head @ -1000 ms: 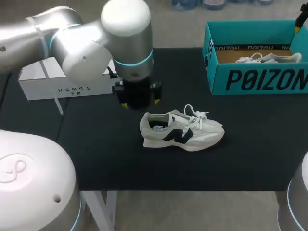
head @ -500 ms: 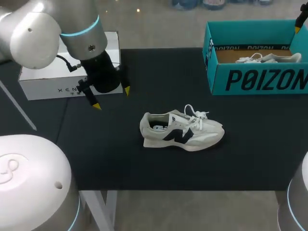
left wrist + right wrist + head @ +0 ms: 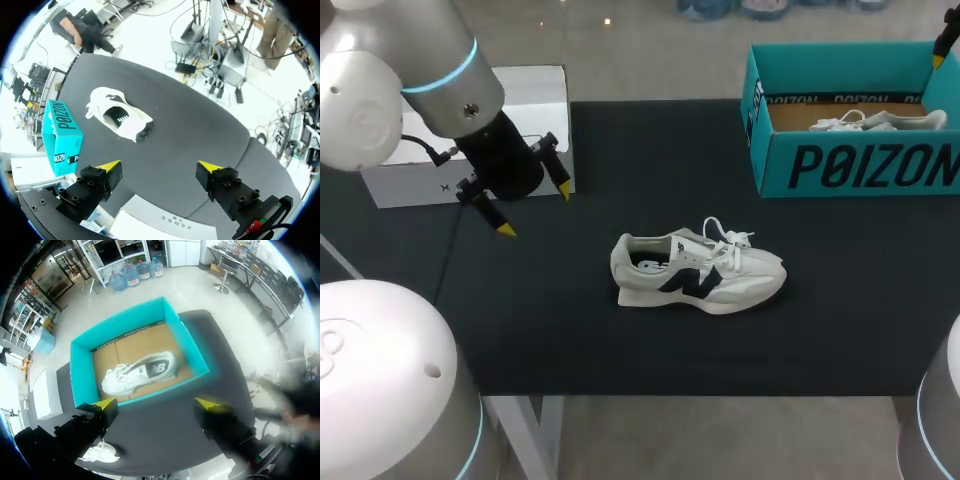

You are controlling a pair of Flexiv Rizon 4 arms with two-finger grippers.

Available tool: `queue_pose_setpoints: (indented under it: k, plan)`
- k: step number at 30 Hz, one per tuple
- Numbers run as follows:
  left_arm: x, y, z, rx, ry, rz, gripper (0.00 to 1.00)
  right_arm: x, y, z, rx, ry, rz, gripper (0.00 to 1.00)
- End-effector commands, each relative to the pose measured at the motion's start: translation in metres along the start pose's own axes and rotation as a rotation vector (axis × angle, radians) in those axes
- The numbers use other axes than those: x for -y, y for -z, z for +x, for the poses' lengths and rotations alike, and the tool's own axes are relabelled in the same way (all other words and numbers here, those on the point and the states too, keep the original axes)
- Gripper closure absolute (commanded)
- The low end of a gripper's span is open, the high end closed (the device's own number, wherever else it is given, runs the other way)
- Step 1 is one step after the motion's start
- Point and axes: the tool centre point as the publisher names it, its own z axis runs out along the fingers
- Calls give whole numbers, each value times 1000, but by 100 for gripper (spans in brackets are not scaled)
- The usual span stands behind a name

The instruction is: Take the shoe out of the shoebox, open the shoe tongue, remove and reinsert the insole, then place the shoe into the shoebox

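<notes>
One shoe (image 3: 698, 270) is out on the desk (image 3: 820, 320), standing on its sole in the open middle with the laces up and the collar facing the left arm's side. That looks like a deliberate spot: both arms can get at the tongue and insole there, with nothing crowding it. The left gripper (image 3: 535, 210) hangs over the desk in front of the white box (image 3: 420, 175), well apart from the shoe, with its fingers (image 3: 111, 165) spread wide and holding nothing. From its wrist view the shoe's mouth lies ahead of it, so it seems lined up for an approach rather than a grasp. The right gripper (image 3: 156, 405) hovers high over the teal shoebox (image 3: 80, 371), fingers apart and empty. The shoebox sits open at the far right corner, out of the working area. The count: two shoes, one on the desk and a second shoe (image 3: 140, 371) lying in the shoebox. Add one shoebox, one white box and two grippers, neither carrying anything.
</notes>
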Motion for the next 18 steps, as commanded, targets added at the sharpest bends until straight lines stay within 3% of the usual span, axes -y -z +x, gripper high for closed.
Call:
queue_pose_setpoints:
  k: [1,8,12,18]
  plan:
    - [0,-1,2,4,-1,-2,0,1,0,0,1,-1,-2,0]
    - [0,-1,2,4,-1,-2,0,1,0,0,1,-1,-2,0]
    - [4,-1,16,110,82,179,0,1,0,0,1,-1,-2,0]
    - [-2,0,54,281,230,449,0,1,0,0,1,-1,-2,0]
